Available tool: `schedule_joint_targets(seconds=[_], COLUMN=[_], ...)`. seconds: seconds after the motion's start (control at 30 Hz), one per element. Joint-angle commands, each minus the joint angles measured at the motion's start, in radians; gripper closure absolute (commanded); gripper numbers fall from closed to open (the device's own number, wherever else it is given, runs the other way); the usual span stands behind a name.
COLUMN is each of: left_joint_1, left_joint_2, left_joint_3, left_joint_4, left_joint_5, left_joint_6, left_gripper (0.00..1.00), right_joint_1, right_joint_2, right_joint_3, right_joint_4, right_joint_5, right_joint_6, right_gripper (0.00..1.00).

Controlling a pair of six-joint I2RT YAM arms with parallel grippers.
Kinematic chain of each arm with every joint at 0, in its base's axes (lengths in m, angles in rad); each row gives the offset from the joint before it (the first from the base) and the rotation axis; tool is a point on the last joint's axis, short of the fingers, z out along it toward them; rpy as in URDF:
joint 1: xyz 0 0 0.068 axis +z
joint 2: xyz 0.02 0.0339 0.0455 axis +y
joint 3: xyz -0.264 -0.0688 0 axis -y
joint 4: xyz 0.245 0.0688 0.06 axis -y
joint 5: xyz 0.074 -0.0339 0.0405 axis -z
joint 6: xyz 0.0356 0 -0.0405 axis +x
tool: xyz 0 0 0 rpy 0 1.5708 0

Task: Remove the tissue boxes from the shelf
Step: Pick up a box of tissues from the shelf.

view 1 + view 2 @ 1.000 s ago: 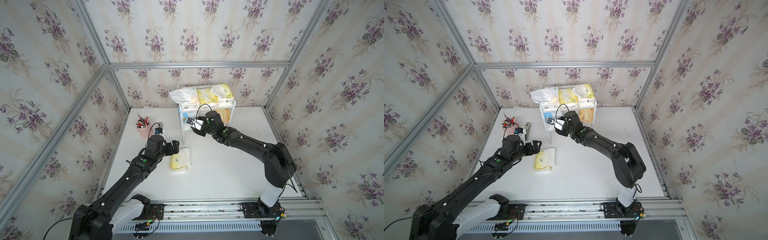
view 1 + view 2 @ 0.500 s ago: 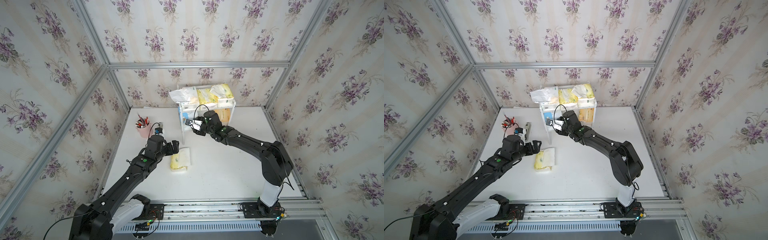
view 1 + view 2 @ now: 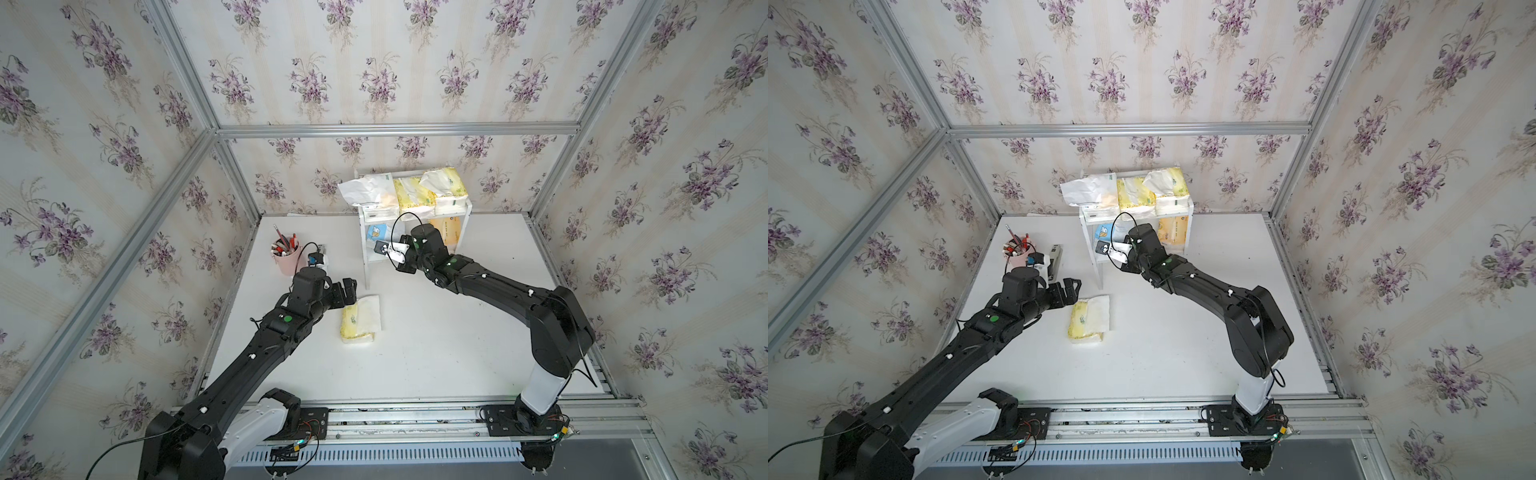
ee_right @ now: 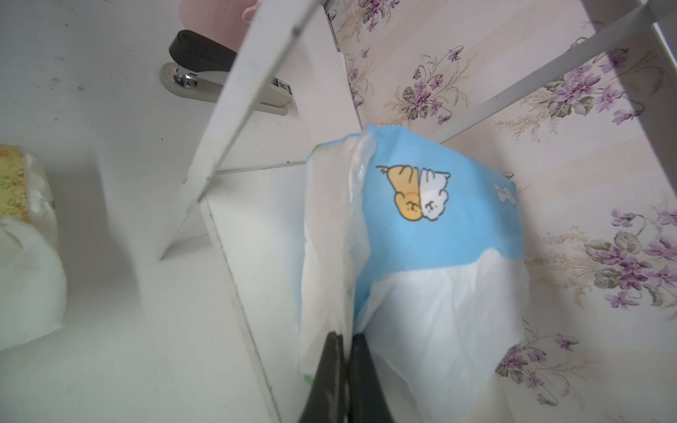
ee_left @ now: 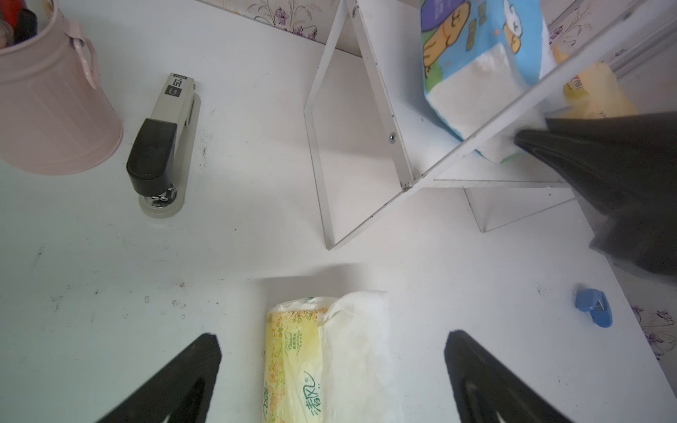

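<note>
Pinches the loose front flap of the soft blue-and-white cartoon-printed plastic tissue pack with the right gripper, clenched tight on thin film and tissue. That pack sits in the lower tier of the small white two-tier open shelf, at the end nearer the pink ribbed pen cup, alongside the orange plastic-wrapped pack in the same tier. On the top board, in both top views: a crumpled white pack, a middle pale yellow pack and an end pale yellow pack, side by side. Hangs the left gripper fully released over the white tabletop, spread to either side of one end of a third pale yellow pack lying flat off the shelf, near its front leg. Beside the pen cup, a black-and-grey stapler; apart from the shelf, a small blue plastic clip.
</note>
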Motion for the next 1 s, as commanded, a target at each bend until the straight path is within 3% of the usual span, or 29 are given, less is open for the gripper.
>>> schedule_joint_targets(seconds=[0.0,0.13,0.33,0.57,0.73,0.97], left_joint_1=[0.020,0.067,0.117,0.115,0.063,-0.025], left_joint_2=[-0.015,-0.031,-0.017,0.073,0.147,0.264], left_joint_3=[0.022,0.040,0.071,0.046,0.065,0.130], left_joint_4=[-0.021,-0.022,0.016,0.280,0.368,0.359], left_joint_5=[0.051,0.169,0.479,0.819,0.883,0.845], left_joint_6=[0.006,-0.026,-0.088,-0.319,-0.395,-0.387], left_gripper=[0.01,0.01,0.01,0.01,0.01,0.02], right_joint_1=[0.001,0.001,0.026,0.109,0.171,0.217], right_joint_2=[-0.050,-0.144,-0.332,-0.527,-0.620,-0.684], right_joint_3=[-0.035,-0.120,-0.293,-0.485,-0.574,-0.609], right_joint_4=[-0.041,-0.055,-0.048,-0.007,0.014,0.029], right_joint_5=[0.014,0.008,0.016,0.101,0.158,0.172], right_joint_6=[-0.005,-0.006,-0.023,-0.036,-0.033,-0.015], right_gripper=[1.00,1.00,1.00,1.00,1.00,1.00])
